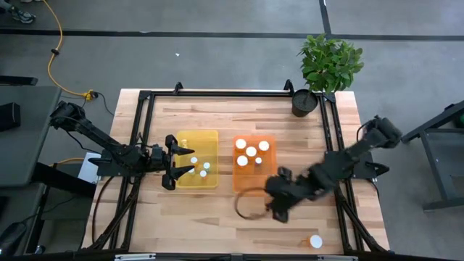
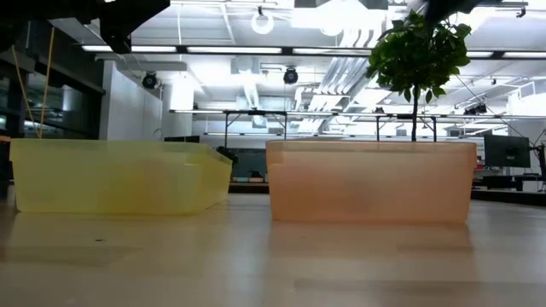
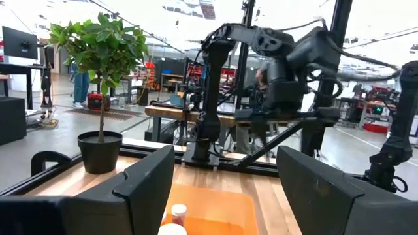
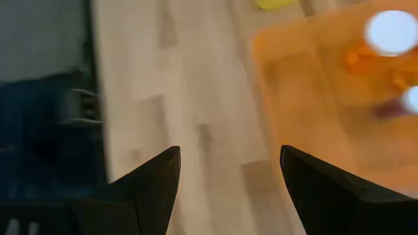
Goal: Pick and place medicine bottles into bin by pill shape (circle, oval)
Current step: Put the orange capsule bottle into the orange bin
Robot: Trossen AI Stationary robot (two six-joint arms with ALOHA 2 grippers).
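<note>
Several white-capped medicine bottles [image 1: 251, 151] stand in the orange bin [image 1: 269, 179]. Several more [image 1: 204, 167] stand in the yellow bin [image 1: 206, 138]. One bottle [image 1: 315, 241] stands alone on the table near its front right edge. My left gripper [image 1: 186, 161] is open and empty over the yellow bin's left part; its wrist view shows two caps [image 3: 176, 213] beyond its fingers. My right gripper [image 1: 278, 210] is open and empty above bare table just in front of the orange bin [image 4: 313, 85], as its wrist view [image 4: 228, 176] shows.
A black pot with a green plant [image 1: 305, 101] stands at the table's far right corner. A dark cable loop [image 1: 245, 204] lies beside my right gripper. In the low view the yellow bin [image 2: 119, 175] and the orange bin [image 2: 371, 183] stand side by side.
</note>
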